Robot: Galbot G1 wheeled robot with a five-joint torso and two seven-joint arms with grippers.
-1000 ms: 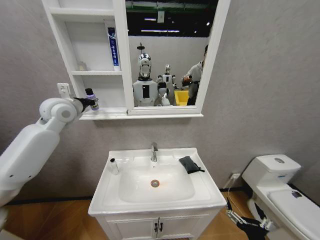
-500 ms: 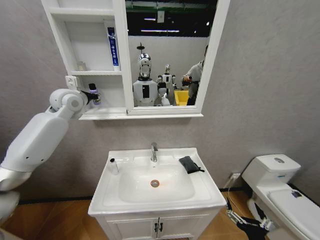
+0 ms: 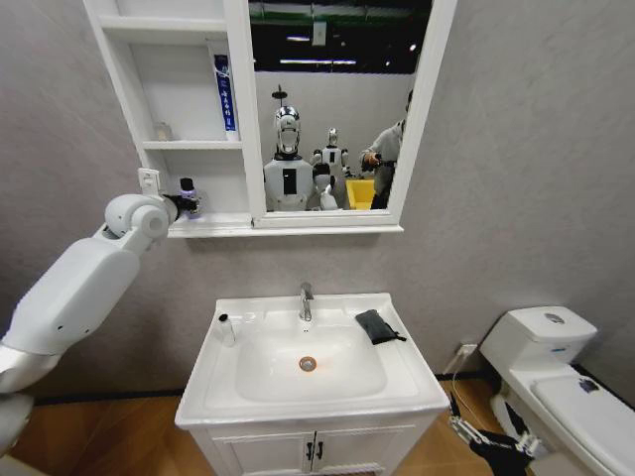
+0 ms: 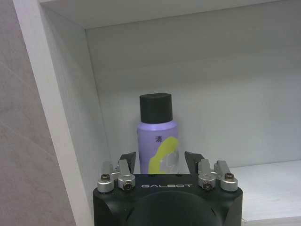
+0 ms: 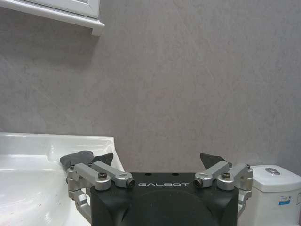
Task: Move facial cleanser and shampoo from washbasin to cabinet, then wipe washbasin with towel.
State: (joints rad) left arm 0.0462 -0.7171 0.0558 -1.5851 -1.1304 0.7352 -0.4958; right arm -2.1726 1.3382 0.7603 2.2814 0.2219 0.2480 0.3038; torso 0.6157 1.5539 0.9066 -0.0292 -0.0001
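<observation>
My left gripper (image 3: 185, 204) reaches into the lowest shelf compartment of the white cabinet (image 3: 244, 119) and is opening around the shampoo (image 3: 187, 194), a lilac bottle with a black cap. In the left wrist view the shampoo (image 4: 157, 136) stands upright between my left gripper's (image 4: 160, 161) fingers, close to the compartment's side wall; its base is hidden. A white and blue facial cleanser tube (image 3: 225, 93) stands on the shelf above. The dark towel (image 3: 376, 325) lies on the washbasin (image 3: 397, 382) rim, right of the tap. My right gripper (image 5: 160, 160) hangs open low beside the washbasin.
A small white bottle (image 3: 226, 329) stands on the washbasin's left rim. A chrome tap (image 3: 306, 300) sits at the back centre. A white toilet (image 3: 556, 382) stands to the right. The mirror panel (image 3: 332, 99) reflects robots and a person. A small item (image 3: 162, 130) sits on the middle shelf.
My left arm has edged toward the cabinet, carrying the shampoo from the mouth of the lowest compartment a little further in. The right arm has not moved.
</observation>
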